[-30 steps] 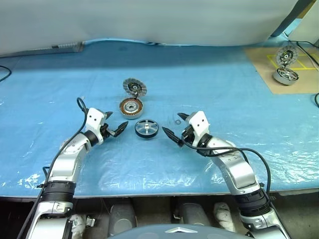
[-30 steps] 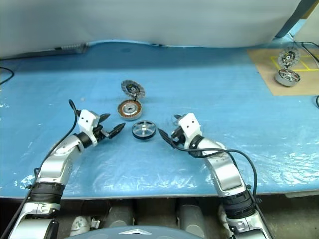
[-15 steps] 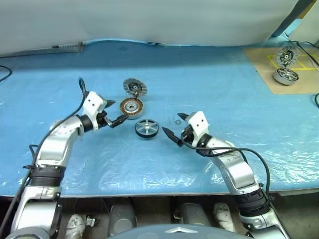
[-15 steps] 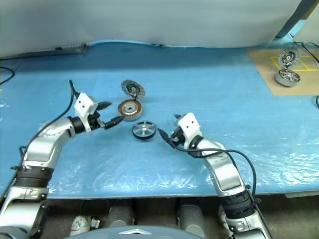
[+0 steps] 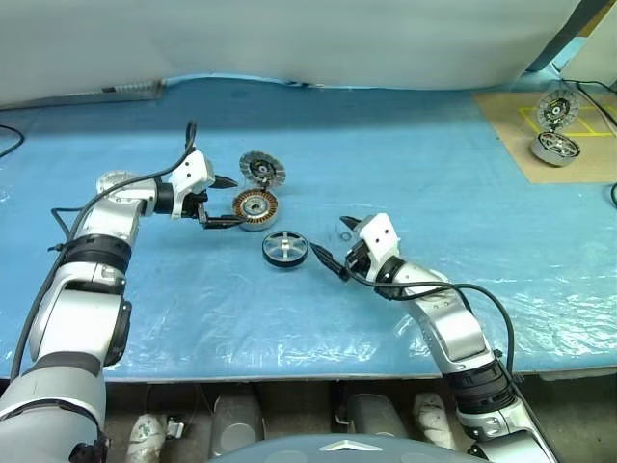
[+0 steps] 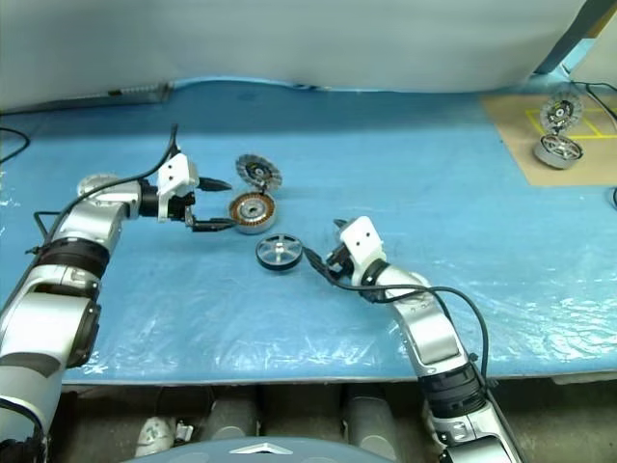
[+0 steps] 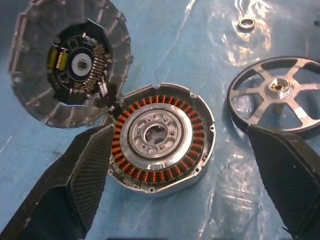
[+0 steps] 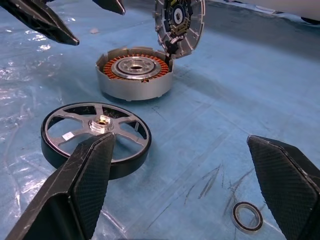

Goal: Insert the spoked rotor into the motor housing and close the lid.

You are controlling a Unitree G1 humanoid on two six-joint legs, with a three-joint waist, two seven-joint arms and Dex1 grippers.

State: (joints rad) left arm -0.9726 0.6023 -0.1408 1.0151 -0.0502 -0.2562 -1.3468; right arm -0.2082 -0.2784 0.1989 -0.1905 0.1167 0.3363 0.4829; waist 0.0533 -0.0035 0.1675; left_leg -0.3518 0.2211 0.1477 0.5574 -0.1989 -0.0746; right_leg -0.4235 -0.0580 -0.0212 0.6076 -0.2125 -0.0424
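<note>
The spoked rotor (image 5: 284, 249) lies flat on the blue sheet, dark rim and silver spokes up. Just beyond it sits the motor housing (image 5: 254, 207), its copper windings (image 7: 160, 137) showing. The lid (image 5: 261, 170) stands tilted up at the housing's far edge, its inner face (image 7: 70, 75) showing. My left gripper (image 5: 236, 202) is open beside the housing's left side, a little above the sheet, holding nothing. My right gripper (image 5: 330, 239) is open just right of the rotor (image 8: 95, 132), also holding nothing.
A small metal ring (image 8: 247, 216) lies on the sheet by my right gripper. Far right, a second motor (image 5: 553, 147) with its raised lid sits on a brown board (image 5: 578, 159). A white drape (image 5: 289, 39) hangs behind the table; a cable lies at left.
My left arm has risen and swung forward from beside the rotor to the housing's left side, its wrist rolling. The right arm and all parts have stayed put.
</note>
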